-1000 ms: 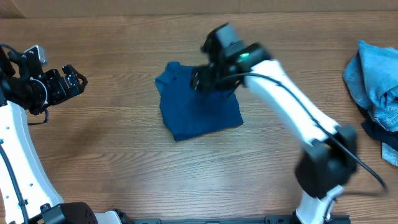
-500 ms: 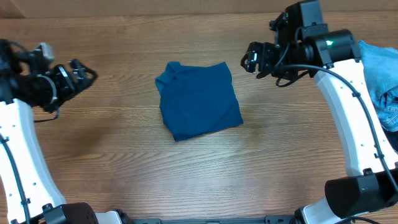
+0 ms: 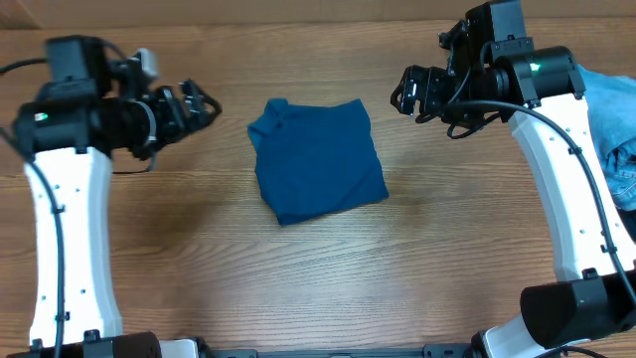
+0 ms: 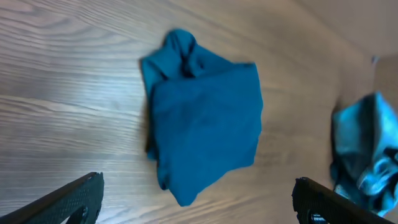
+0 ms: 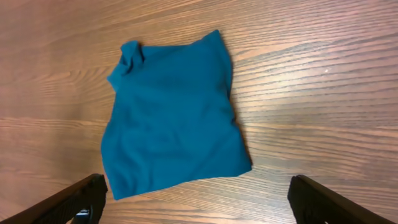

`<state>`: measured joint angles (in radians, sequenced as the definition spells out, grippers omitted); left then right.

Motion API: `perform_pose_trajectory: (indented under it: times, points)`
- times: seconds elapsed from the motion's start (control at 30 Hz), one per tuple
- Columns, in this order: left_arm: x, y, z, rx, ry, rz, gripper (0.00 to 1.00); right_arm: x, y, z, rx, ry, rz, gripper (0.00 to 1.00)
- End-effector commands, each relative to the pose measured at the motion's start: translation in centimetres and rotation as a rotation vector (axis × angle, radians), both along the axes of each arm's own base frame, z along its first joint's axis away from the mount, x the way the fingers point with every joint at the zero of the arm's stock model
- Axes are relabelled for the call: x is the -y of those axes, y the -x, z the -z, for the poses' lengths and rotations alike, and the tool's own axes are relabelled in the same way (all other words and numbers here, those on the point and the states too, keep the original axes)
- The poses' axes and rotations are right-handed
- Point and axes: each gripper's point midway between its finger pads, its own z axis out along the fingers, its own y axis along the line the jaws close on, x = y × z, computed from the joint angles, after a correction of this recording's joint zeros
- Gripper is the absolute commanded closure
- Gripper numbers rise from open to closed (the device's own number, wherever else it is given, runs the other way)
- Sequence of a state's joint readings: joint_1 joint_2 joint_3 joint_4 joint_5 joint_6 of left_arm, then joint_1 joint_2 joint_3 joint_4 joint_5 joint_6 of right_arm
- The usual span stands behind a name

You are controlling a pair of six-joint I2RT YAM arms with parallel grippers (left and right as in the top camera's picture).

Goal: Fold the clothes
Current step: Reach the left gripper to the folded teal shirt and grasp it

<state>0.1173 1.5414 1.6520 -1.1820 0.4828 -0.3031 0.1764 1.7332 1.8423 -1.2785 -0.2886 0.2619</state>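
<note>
Desk (image 3: 318, 288), seen from overhead, with two arms and two lots of clothes. The left arm (image 3: 70, 229) is raised along the left edge and the right arm (image 3: 566, 189) along the right edge; neither is in contact with any fabric.

The shirt (image 3: 318, 159), deep blue and plain, is laid at the middle of the desk, somewhat nearer the far edge. It is gathered into a rough square packet, with a small bunched lump at its far-left corner and a slanted near edge.

A pile (image 3: 604, 109) of pale blue clothes is heaped at the right edge, well apart from the shirt and partly cut off by the frame.

The left gripper (image 3: 204, 104) is held left of the shirt and the right gripper (image 3: 402, 94) to its far right. In both wrist views the jaws are shown spread wide, with nothing between them.

The fold of the shirt is judged incomplete, so the step in hand is taken to be further work on the shirt. For the next move, the bunched corner is to be flattened.
</note>
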Motion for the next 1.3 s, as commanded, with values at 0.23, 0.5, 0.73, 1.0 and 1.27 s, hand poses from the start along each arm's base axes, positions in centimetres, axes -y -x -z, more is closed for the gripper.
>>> perform_pose_trajectory:
  times: [0.23, 0.5, 0.73, 1.0, 1.27]
  points:
    - [7.9, 1.1, 3.6, -0.03, -0.373, 0.196, 0.0, 1.7, 0.5, 2.5, -0.062, 0.079, 0.036, 0.07]
    - [14.4, 1.6, 11.3, -0.194, -0.421, 0.38, 0.09, 6.7, -1.5, -0.4, -0.001, -0.002, 0.194, 0.1]
    - [17.7, 2.9, 16.5, -0.278, -0.486, 0.548, 0.06, 10.9, -0.8, -0.7, -0.028, -0.047, 0.266, 0.11]
    - [17.6, 3.5, 23.5, -0.399, -0.616, 0.643, 0.36, 11.0, -0.3, -0.5, -0.04, -0.036, 0.248, 0.11]
    - [14.5, 3.2, 27.3, -0.485, -0.781, 0.654, 0.44, 11.0, -0.2, -0.5, -0.038, -0.027, 0.234, 0.11]
